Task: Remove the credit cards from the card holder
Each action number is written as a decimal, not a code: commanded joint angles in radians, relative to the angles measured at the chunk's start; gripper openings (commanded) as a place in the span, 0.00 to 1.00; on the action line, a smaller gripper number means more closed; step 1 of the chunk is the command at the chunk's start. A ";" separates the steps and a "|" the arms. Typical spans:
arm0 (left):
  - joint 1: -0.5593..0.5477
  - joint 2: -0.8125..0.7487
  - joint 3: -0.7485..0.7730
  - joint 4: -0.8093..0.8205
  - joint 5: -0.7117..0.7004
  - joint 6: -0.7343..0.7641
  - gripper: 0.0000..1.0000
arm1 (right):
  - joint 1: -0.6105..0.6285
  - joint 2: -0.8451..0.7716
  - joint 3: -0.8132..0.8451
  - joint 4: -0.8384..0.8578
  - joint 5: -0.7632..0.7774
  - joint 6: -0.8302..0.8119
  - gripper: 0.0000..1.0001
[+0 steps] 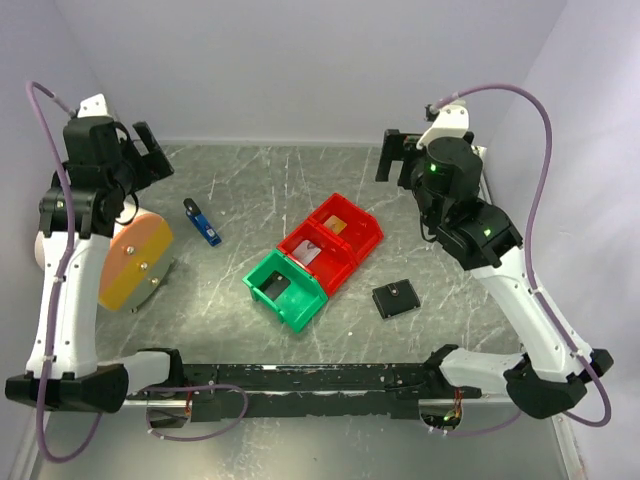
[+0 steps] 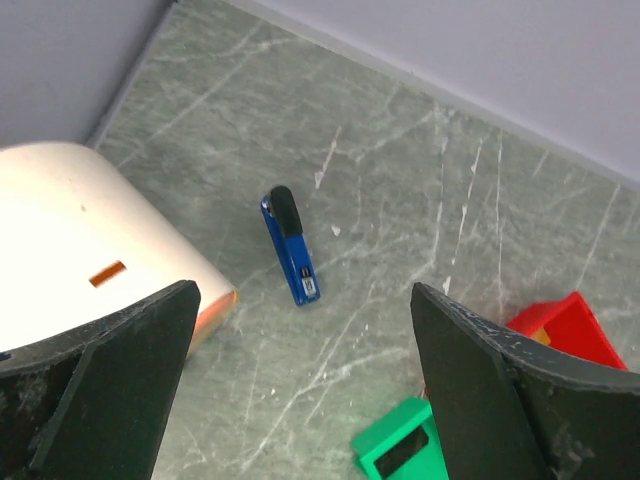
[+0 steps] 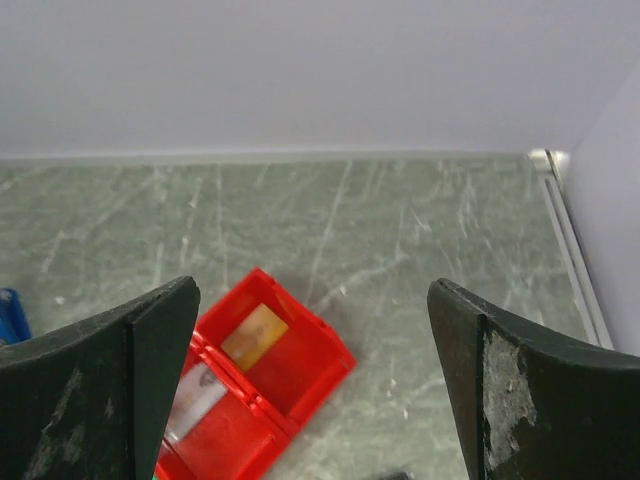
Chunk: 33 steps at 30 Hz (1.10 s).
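Two claws, left claw (image 2: 300, 395) and right claw (image 3: 312, 395), are hanging wide and empty. I'm seeing one flat black square card holder (image 1: 396, 298), metal stud up, lying on the veined counter (image 1: 250, 180). One orange-gold credit card (image 3: 254, 336) and one silvery credit card (image 3: 195, 398) are lying in two red plastic bins (image 1: 360, 217); only the top view is showing the holder clearly.

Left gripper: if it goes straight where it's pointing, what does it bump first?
Probably the back wall, ahead beyond the left gripper's open fingers; depth is unclear, so maybe the table beside it.

Grey-green marbled table (image 1: 403, 212) enclosed by plain pale lavender walls (image 1: 300, 70).
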 commanded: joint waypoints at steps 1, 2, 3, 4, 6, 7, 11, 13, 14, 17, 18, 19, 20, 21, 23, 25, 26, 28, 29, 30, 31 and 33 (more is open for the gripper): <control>-0.039 -0.086 -0.105 0.041 0.072 0.001 0.98 | -0.104 -0.076 -0.133 0.036 -0.140 0.080 1.00; -0.050 -0.105 -0.136 0.045 0.086 -0.003 0.98 | -0.134 -0.095 -0.178 0.045 -0.180 0.098 1.00; -0.060 -0.126 -0.170 0.042 0.100 -0.014 0.98 | -0.164 -0.113 -0.223 0.051 -0.225 0.115 1.00; -0.071 -0.146 -0.204 0.046 0.118 -0.020 0.98 | -0.195 -0.133 -0.275 0.066 -0.281 0.134 1.00; -0.092 -0.192 -0.272 0.062 0.148 -0.037 0.97 | -0.251 -0.165 -0.376 0.104 -0.408 0.163 1.00; -0.102 -0.219 -0.307 0.072 0.162 -0.049 0.97 | -0.281 -0.182 -0.433 0.136 -0.492 0.182 1.00; -0.140 -0.338 -0.452 0.130 0.251 -0.091 0.96 | -0.369 -0.241 -0.646 0.274 -0.820 0.254 1.00; -0.155 -0.387 -0.519 0.162 0.306 -0.110 0.96 | -0.371 -0.263 -0.698 0.259 -0.894 0.235 1.00; -0.162 -0.407 -0.552 0.174 0.333 -0.118 0.96 | -0.358 -0.266 -0.722 0.254 -0.923 0.232 1.00; -0.180 -0.442 -0.626 0.182 0.397 -0.127 0.96 | -0.279 -0.249 -0.741 0.192 -0.938 0.214 0.99; -0.186 -0.450 -0.645 0.179 0.412 -0.128 0.96 | -0.238 -0.245 -0.750 0.186 -0.929 0.213 0.99; -0.190 -0.457 -0.661 0.177 0.423 -0.123 0.96 | -0.197 -0.242 -0.758 0.184 -0.914 0.214 0.98; -0.194 -0.463 -0.676 0.177 0.431 -0.118 0.96 | -0.154 -0.236 -0.763 0.183 -0.907 0.213 0.98; -0.197 -0.467 -0.687 0.177 0.433 -0.113 0.96 | -0.112 -0.228 -0.767 0.186 -0.900 0.212 0.97; -0.202 -0.462 -0.696 0.159 0.424 -0.098 0.96 | -0.016 -0.200 -0.759 0.180 -0.861 0.210 0.95; -0.206 -0.446 -0.692 0.125 0.392 -0.087 0.96 | 0.096 -0.155 -0.744 0.171 -0.802 0.197 0.93; -0.207 -0.441 -0.694 0.115 0.373 -0.084 0.95 | 0.157 -0.132 -0.737 0.169 -0.759 0.191 0.92; -0.210 -0.443 -0.701 0.115 0.343 -0.081 0.95 | 0.263 -0.086 -0.732 0.188 -0.700 0.183 0.90; -0.210 -0.449 -0.705 0.124 0.323 -0.082 0.95 | 0.304 -0.060 -0.736 0.207 -0.674 0.179 0.88; -0.211 -0.459 -0.709 0.134 0.313 -0.086 0.95 | 0.345 -0.037 -0.738 0.221 -0.654 0.177 0.86; -0.212 -0.471 -0.715 0.146 0.298 -0.090 0.95 | 0.380 -0.011 -0.737 0.232 -0.633 0.178 0.84; -0.213 -0.497 -0.724 0.158 0.276 -0.096 0.95 | 0.439 0.037 -0.740 0.261 -0.604 0.178 0.80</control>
